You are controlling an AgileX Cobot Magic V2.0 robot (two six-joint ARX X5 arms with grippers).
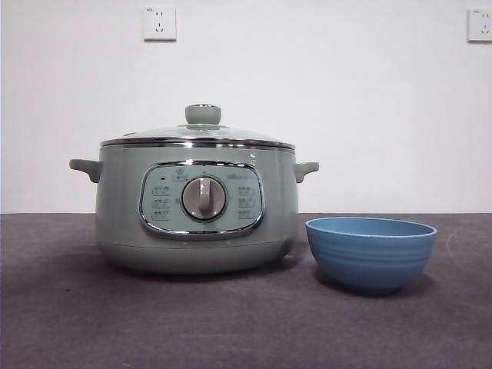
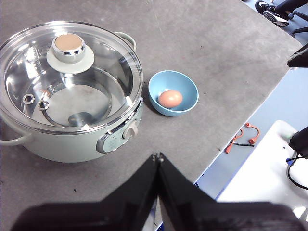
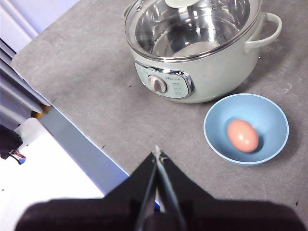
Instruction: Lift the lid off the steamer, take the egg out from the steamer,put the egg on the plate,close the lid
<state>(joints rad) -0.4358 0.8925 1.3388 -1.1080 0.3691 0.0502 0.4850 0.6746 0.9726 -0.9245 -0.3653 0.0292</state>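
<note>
I note the lid [image 1: 198,135] seated on the steamer [image 1: 196,207]; the egg [image 3: 242,135] in the plate [image 3: 246,129]; the left gripper [image 2: 158,155] and the right gripper [image 3: 158,153] both closed, empty, near the table [image 3: 96,96] edge.

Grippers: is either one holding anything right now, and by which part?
Nothing. The left gripper and right gripper are shut and empty above the table.

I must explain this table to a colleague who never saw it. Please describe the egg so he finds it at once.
Start at the large round sage-green electric steamer on the grey table. Beside it, apart from it, stands a small round blue bowl. The smooth brown egg lies alone inside that bowl, the only orange-brown oval thing there.
</note>
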